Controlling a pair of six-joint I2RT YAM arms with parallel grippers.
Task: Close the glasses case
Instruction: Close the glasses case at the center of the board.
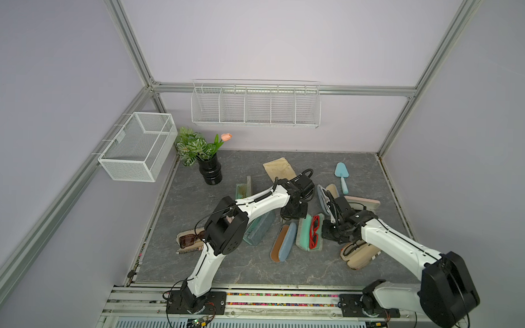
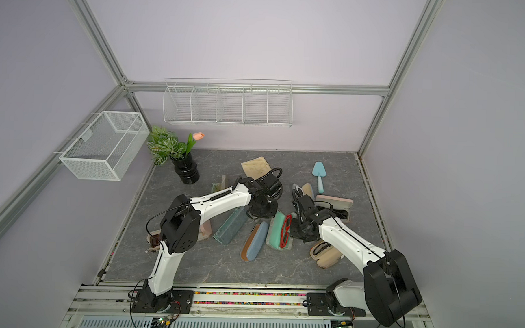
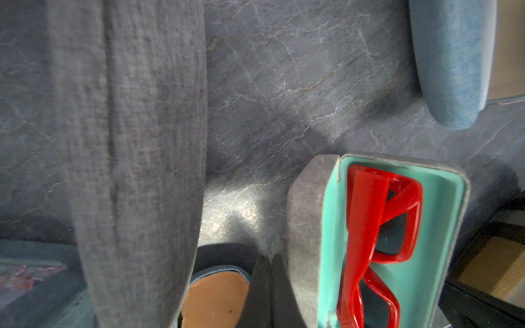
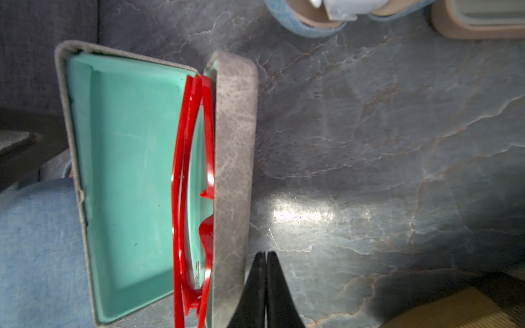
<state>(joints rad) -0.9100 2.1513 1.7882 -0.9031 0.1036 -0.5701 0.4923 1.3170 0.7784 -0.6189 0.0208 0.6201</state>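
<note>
Right gripper (image 4: 266, 257) and left gripper (image 3: 269, 269), each pressed together, flank the open glasses case (image 1: 303, 235), lengthwise near-to-far.

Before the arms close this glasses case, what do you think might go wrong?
1. The red glasses seem to stand on edge in the open case; the lid may pinch them.
2. The shut right gripper sits beside the case wall; a push could slide the case instead.
3. The blue case crowds the lid.

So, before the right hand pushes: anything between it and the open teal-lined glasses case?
Nothing visible. The shut right hand is just beside the grey outer wall of the glasses case; the red sunglasses lie inside it.
</note>
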